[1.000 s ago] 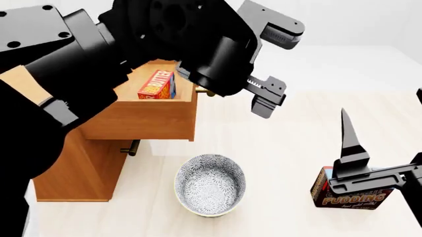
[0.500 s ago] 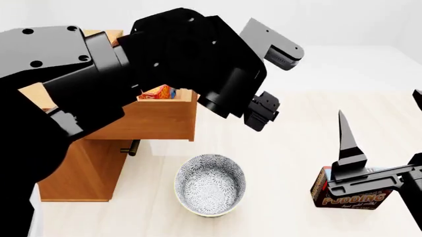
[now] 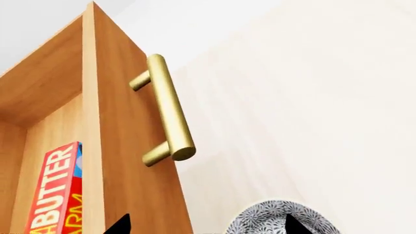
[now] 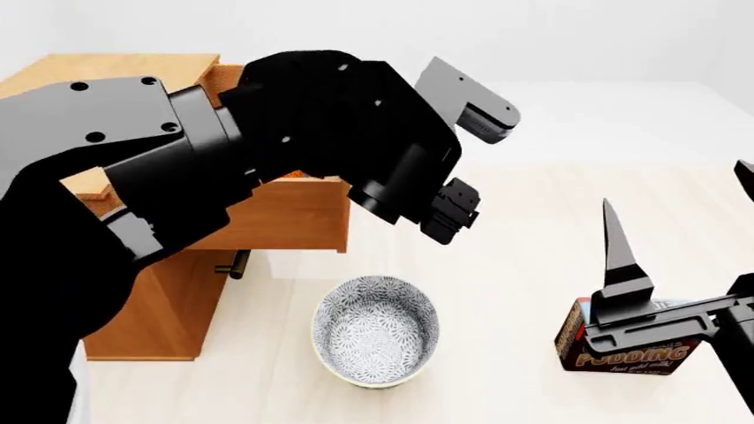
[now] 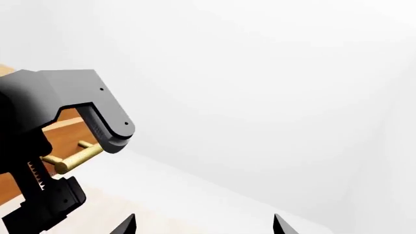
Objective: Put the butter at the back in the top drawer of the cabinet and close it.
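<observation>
The butter (image 3: 57, 195), a red-orange carton with yellow lettering, stands inside the open top drawer (image 4: 281, 221) of the honey-brown cabinet (image 4: 155, 300). In the head view my left arm hides the carton. My left gripper (image 4: 475, 159) is open and empty, hanging just right of the drawer front. In the left wrist view my left gripper (image 3: 204, 227) straddles the drawer front's edge, a short way from the brass handle (image 3: 170, 113) and not touching it. My right gripper (image 4: 677, 184) is open and empty, raised above the pudding box (image 4: 619, 359).
A patterned bowl (image 4: 374, 331) sits on the pale table in front of the cabinet, below my left gripper. The second drawer's handle (image 4: 236, 263) sticks out under the open drawer. The right wrist view looks at a white wall and my left gripper's fingers (image 5: 107, 122).
My left arm has swung down and left over the open drawer, covering the butter in the head view. The drawer, bowl, pudding box and right arm have stayed put.
</observation>
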{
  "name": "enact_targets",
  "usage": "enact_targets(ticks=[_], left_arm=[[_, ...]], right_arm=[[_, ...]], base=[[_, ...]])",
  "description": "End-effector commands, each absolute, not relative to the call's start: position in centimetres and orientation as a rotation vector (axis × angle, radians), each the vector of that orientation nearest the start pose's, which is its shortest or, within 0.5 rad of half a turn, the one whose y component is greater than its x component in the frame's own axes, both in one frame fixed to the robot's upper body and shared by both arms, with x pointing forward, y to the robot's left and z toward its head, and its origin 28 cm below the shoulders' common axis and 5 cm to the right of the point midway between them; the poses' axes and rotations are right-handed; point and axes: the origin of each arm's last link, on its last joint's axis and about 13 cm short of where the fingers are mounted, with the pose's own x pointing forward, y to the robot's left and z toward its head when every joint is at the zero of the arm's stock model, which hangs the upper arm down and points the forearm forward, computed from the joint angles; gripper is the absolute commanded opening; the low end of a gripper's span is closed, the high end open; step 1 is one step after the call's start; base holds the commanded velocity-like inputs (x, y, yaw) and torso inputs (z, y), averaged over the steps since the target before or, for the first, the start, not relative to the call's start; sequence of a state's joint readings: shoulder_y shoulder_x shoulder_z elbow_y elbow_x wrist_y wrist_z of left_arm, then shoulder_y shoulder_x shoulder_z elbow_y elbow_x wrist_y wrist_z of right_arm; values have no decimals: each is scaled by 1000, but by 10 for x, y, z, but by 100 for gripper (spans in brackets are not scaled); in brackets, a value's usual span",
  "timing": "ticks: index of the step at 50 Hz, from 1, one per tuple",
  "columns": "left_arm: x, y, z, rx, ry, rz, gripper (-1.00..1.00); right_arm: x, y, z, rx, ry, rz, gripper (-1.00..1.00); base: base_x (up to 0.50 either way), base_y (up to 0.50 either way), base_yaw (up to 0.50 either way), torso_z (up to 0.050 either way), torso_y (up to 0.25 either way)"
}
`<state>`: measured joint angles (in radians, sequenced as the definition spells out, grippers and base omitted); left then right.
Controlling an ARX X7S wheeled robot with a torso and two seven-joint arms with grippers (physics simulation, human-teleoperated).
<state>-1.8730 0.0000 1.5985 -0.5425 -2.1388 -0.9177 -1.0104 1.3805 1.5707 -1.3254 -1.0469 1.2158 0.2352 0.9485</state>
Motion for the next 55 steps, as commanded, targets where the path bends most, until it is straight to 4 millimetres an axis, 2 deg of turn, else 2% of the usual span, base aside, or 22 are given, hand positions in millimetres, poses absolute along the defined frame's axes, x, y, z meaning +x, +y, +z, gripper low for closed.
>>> enact_targets(ticks=[1, 44, 55], left_arm=[[311, 58, 302, 541, 651, -142, 100], [326, 72, 284, 571, 716, -47, 100], [333, 78, 283, 572, 727, -10, 100]], right_arm=[[128, -164, 253, -391, -225, 45, 100], [127, -164, 248, -394, -230, 43, 100], [128, -165, 256, -401, -234, 53, 100]], base=[[0, 0, 0, 0, 0], [0, 0, 0, 0, -1], [0, 0, 0, 0, -3]])
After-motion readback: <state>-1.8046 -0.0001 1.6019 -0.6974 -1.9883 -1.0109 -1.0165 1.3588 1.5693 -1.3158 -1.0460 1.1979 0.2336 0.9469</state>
